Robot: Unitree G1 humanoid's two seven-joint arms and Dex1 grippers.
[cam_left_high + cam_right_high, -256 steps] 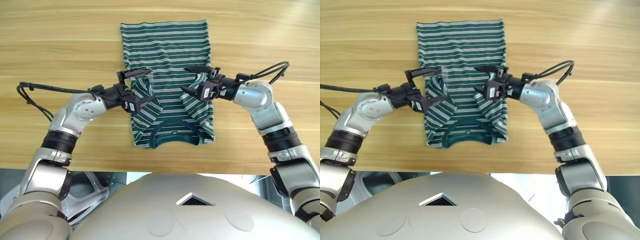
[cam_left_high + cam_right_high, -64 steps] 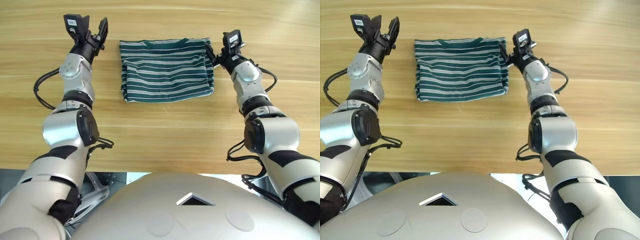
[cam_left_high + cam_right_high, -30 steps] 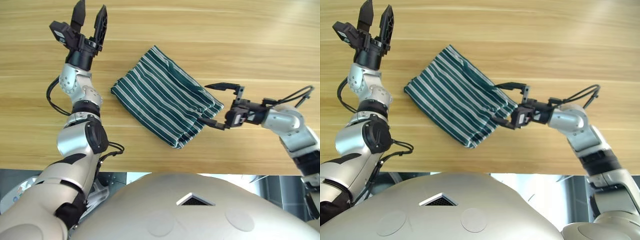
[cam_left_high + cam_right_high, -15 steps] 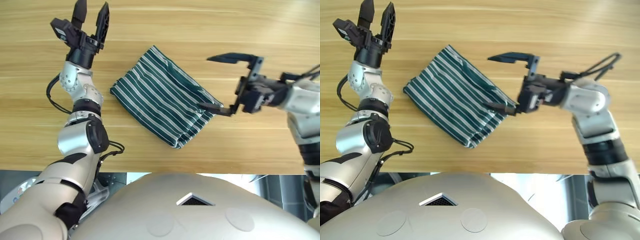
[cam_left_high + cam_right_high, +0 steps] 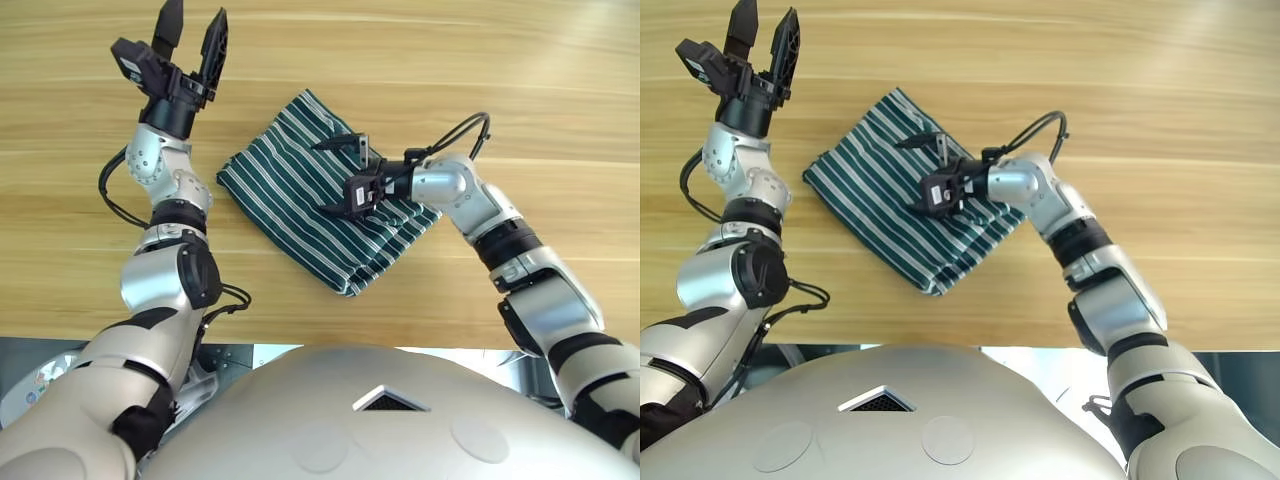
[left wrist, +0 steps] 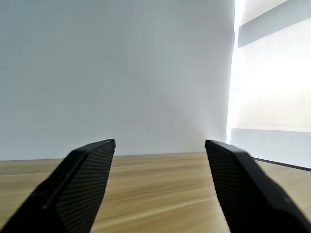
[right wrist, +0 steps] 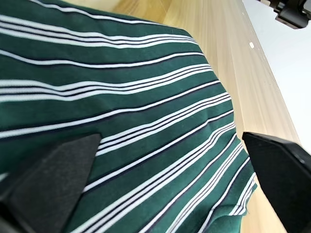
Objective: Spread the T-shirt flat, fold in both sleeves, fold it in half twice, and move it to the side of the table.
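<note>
the wooden desk (image 5: 520, 90) is wide and the folded t-shirt (image 5: 285, 200) lies on it, near the middle, just in front of the robot. the t-shirt is green with thin white stripes. it sits slanted, with one corner pointing away from the robot and one corner pointing toward it. it looks like a small, thick packet, but i think it is folded in half only once and the job now is to turn it straight for the second fold.

the right pincer (image 5: 320, 178) is over the middle of the t-shirt. its two fingers are spread wide with the cloth between them, and it is not pinching anything. i cannot tell if the fingers touch the cloth.

the left pincer (image 5: 195, 14) is up high on the left side, well apart from the t-shirt. it is spread too and holds nothing.

to do this step well, the right pincer should go low and grab all the layers together, not just the top one. a grip near an edge would be safer than the puffy middle. then it should turn the packet slowly on the wood, so the folds do not fall open.
</note>
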